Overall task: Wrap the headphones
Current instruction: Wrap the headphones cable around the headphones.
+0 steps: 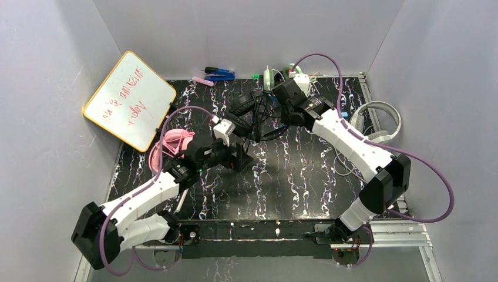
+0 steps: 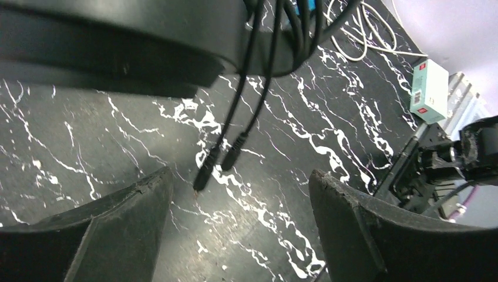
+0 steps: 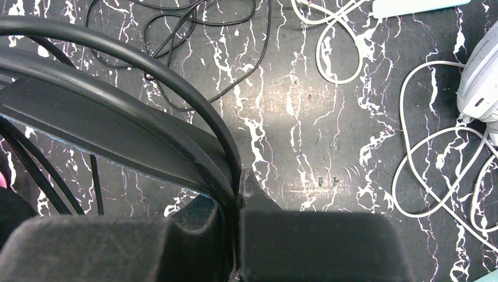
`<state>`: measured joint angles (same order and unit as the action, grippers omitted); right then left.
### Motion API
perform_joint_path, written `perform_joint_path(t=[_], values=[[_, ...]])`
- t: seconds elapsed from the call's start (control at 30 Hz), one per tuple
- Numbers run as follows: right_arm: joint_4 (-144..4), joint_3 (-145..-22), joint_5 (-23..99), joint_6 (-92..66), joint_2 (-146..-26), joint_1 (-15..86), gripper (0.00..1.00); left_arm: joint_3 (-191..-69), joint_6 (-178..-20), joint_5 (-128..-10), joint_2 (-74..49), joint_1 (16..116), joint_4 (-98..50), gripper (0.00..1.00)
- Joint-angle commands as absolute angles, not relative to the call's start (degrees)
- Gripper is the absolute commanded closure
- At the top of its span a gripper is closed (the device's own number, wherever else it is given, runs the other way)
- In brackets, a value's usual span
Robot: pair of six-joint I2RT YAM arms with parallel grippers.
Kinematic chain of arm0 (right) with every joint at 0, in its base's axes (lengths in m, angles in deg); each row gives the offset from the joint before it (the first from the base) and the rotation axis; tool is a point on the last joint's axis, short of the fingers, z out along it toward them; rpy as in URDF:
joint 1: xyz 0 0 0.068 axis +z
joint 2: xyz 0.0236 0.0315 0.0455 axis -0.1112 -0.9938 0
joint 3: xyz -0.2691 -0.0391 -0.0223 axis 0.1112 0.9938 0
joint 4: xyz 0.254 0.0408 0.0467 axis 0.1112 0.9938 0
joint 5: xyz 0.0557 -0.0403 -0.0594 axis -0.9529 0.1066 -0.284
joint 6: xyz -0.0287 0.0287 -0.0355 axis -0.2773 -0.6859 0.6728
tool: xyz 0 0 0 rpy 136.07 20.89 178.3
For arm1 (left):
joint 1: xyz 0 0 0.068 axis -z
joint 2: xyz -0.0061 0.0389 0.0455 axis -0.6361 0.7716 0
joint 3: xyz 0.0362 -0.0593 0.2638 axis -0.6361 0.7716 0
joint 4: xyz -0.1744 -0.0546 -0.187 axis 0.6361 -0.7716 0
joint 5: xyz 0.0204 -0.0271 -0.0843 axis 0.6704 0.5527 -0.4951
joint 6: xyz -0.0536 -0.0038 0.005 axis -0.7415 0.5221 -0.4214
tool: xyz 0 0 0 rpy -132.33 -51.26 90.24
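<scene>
Black headset (image 3: 111, 126): band pinched tight in right gripper (image 3: 238, 202). Left gripper (image 2: 238, 179): jaws wide, holding nothing, beneath the headset's two dangling plugs (image 2: 203, 173).

The left arm (image 1: 141, 197) and the right arm (image 1: 352, 144) were built alike: white shells on the long links, black housings at the joints. A thin purple cable (image 1: 437, 194) ran in loose loops along each one. Each wrist carried a small white camera block (image 1: 224, 129). The fingers (image 2: 117, 235) of the left gripper (image 2: 241, 232) were black and thick, with a rough surface and worn edges. The bases (image 1: 346, 238) were black too.
</scene>
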<state>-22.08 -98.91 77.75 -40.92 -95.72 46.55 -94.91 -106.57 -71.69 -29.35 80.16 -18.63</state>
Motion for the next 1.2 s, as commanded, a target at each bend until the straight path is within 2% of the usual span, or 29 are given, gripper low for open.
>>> perform_joint_path(t=[0.0,0.13,0.2,0.27,0.33,0.4,0.43,0.67,0.9,1.07,1.17], values=[[-24.6,-102.5,75.9,-42.8,-91.5,46.2,0.99,-95.6,-103.3,-70.0,-26.2,80.6,-10.3,0.19],[-24.6,-102.8,74.4,-43.6,-91.0,46.2,0.99,-96.6,-103.4,-67.8,-23.2,80.8,-9.0,0.21],[-24.7,-102.8,73.5,-43.8,-90.8,46.1,0.99,-95.8,-103.8,-67.2,-22.7,80.9,-7.0,0.26],[-24.3,-103.1,72.6,-44.1,-90.8,45.9,0.99,-95.0,-104.2,-67.4,-22.3,80.9,-5.2,0.47],[-23.5,-103.6,72.3,-44.5,-91.0,45.2,0.99,-94.8,-104.1,-68.2,-21.8,80.8,-5.1,0.80],[-23.0,-103.8,71.8,-44.9,-91.2,44.0,0.99,-94.6,-104.2,-69.2,-21.6,80.9,-6.4,0.97],[-22.8,-103.7,71.4,-45.1,-91.2,43.2,0.99,-94.3,-104.5,-69.9,-21.6,80.8,-7.0,1.00],[-21.4,-103.4,68.1,-48.7,-91.3,36.4,0.99,-87.9,-108.0,-79.2,-23.0,81.0,-4.3,1.00],[-23.3,-100.3,63.7,-50.1,-90.0,34.7,0.99,-83.2,-110.5,-81.2,-25.4,81.2,-2.3,1.00],[-24.7,-98.3,58.3,-50.2,-89.5,34.6,0.99,-81.6,-113.9,-75.3,-25.4,81.2,-2.9,1.00],[-24.9,-98.5,53.6,-48.6,-89.5,34.6,0.99,-78.0,-116.8,-72.6,-24.5,81.1,4.8,0.99]])
